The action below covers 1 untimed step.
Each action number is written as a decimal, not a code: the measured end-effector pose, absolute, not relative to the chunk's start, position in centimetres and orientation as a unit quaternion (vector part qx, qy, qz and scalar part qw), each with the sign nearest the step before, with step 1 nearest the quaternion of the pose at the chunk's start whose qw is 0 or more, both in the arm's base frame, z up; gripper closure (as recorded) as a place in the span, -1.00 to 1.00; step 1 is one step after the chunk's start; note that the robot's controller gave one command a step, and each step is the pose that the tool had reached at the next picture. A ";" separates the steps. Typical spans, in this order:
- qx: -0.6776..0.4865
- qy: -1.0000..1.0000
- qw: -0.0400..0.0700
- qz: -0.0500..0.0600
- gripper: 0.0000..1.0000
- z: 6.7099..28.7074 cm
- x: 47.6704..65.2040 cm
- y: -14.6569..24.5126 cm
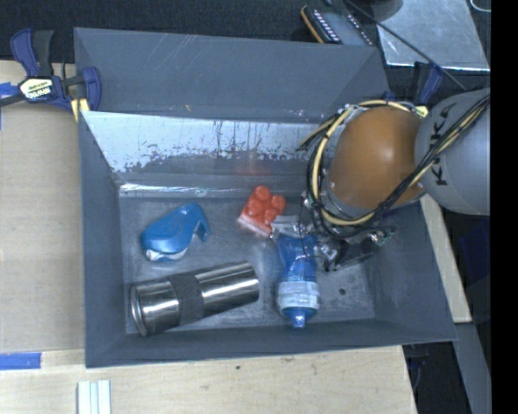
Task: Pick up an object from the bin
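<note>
My gripper (326, 247) hangs low in the right half of the bin, mostly hidden under the arm's orange dome. It sits right at the upper end of a small blue plastic bottle (296, 285), which lies lengthwise with its cap toward the bin's front wall. Just left of the gripper lies a red knobbed block in a clear wrapper (261, 210), close to the bottle's upper end.
A blue rounded plastic thing with a white underside (174, 231) lies at the left of the floor. A steel cup with a black sleeve (194, 295) lies on its side along the front wall, left of the bottle. The arm comes in over the right wall.
</note>
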<state>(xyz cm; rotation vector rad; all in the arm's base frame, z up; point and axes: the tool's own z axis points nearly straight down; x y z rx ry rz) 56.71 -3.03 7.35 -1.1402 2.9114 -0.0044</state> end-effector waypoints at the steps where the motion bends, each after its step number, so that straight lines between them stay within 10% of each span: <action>1: -0.382 0.924 0.003 0.001 1.00 9.2 56.5 -3.1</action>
